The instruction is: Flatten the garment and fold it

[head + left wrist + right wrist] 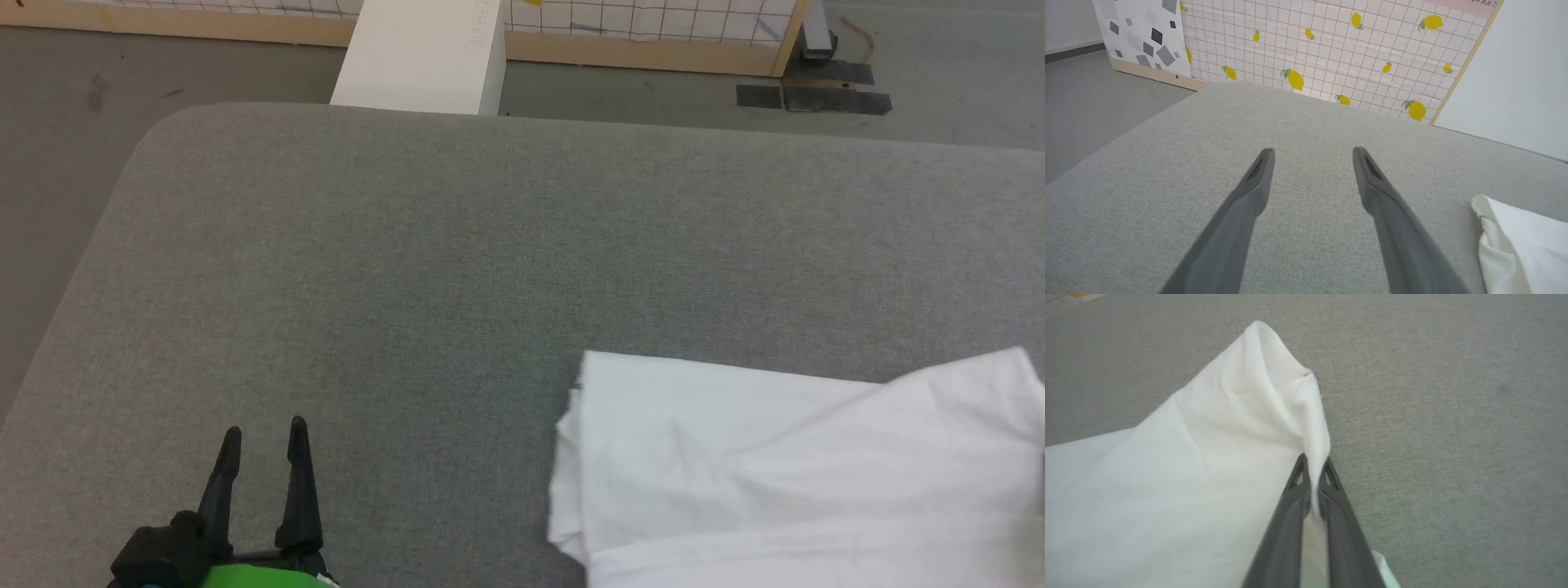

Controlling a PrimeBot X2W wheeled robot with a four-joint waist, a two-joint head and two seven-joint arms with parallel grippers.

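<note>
My right pincer (1312,461) is clamped on a bunched edge of the garment (775,474), and the white cloth rises to a peak beyond my fingertips. The garment lies partly folded by the near edge of the grey cloth-covered counter (457,245), towards its right side, with its long axis along that edge. My left pincer (265,429) stands apart and empty over bare counter, left of the garment and clear of it. The garment's free left end faces that pincer, so I judge my left arm the nearer one for it.
</note>
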